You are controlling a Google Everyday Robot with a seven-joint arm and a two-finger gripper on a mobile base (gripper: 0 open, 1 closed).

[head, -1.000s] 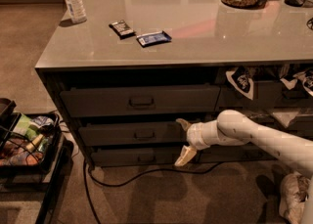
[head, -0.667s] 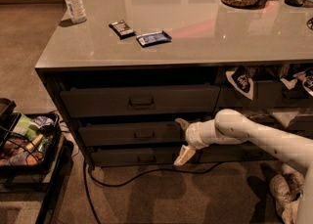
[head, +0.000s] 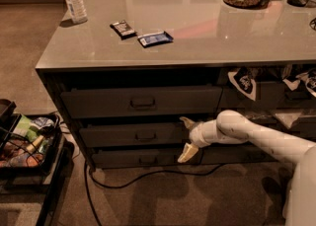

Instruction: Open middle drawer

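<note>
Stage: early, wide dark-grey middle drawer (head: 118,135) looks barely out, sitting between its two neighbours | white-armed gripper (head: 187,137) spread wide at its right end, well right of the small metal pull (head: 145,136), holding nothing | left: grasp, pull out.

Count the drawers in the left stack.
3: top drawer under the countertop, middle drawer below it, bottom drawer beneath that. The gripper sits at the middle drawer's right end.
</note>
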